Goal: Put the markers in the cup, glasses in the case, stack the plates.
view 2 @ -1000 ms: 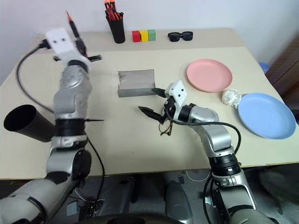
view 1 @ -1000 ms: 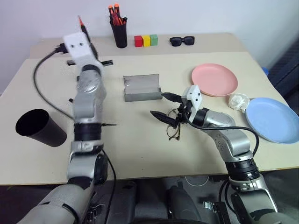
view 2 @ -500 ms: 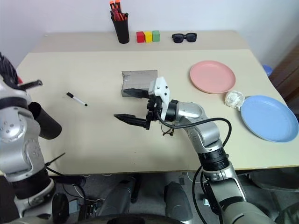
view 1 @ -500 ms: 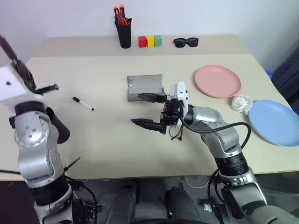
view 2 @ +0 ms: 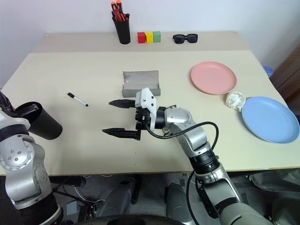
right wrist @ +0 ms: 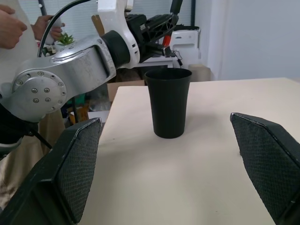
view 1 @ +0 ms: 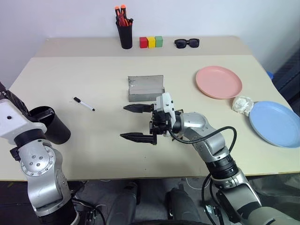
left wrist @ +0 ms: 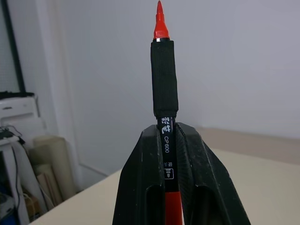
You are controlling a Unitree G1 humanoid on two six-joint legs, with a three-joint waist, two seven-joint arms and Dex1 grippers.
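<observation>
Beige table (view 1: 93, 154): cup (view 1: 49, 124) near its left edge. Left gripper (left wrist: 165, 154) clamps the black-red marker (left wrist: 164, 79); right gripper (view 1: 136, 122) spread wide, empty.

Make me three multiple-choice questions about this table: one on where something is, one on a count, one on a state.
1. Where does the white marker lie?
A. on the table between the cup and the case
B. on the pink plate
C. inside the pen holder

2. How many small coloured blocks stand at the back edge?
A. two
B. three
C. five

3. How is the left end effector?
A. open, holding nothing
B. shut on a plate
C. shut on the black marker

Key: 1 A, the pen lies on bare tabletop between them. 2 B, red, yellow and green stand in a row. 3 C, the left wrist view shows its fingers clamping the pen.
</observation>
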